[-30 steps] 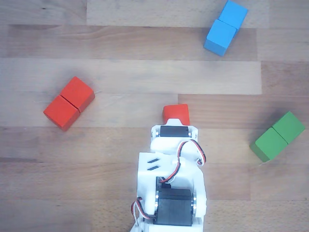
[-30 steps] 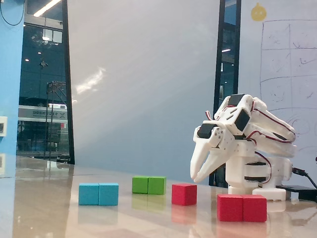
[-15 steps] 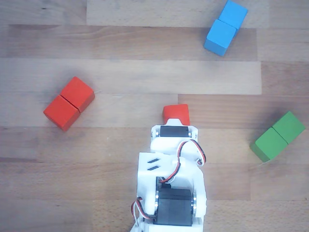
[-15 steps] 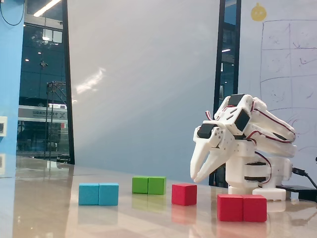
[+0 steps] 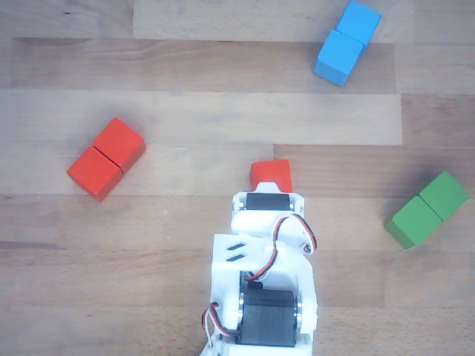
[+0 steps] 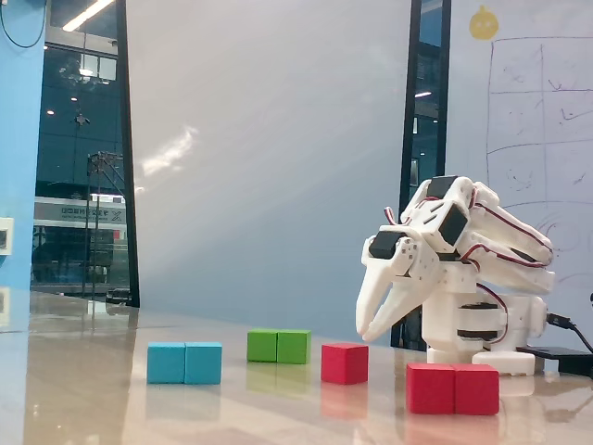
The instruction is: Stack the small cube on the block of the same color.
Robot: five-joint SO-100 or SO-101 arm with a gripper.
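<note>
Small cube: red, flat on table, free of any grip; in other view just ahead of arm tip, near-side partly hidden by arm.
Block: red, two-cube length w/ seam; lies diagonal, well apart from cube, toward left in other view; top face bare.
Gripper: raised above table, tips angled down; fixed view shows it above and beside cube, not touching; fingers part-open, narrow gap; holds nothing.
Other blocks: blue block far side, green block at right in other view; both clear of cube-to-block path.
Step (est.): pre-grasp approach; pick not yet made; stack not begun.
Next move (est.): widen jaws, lower over cube, close on opposite faces; then lift, swing to red block, align w/ one half, set down square.
</note>
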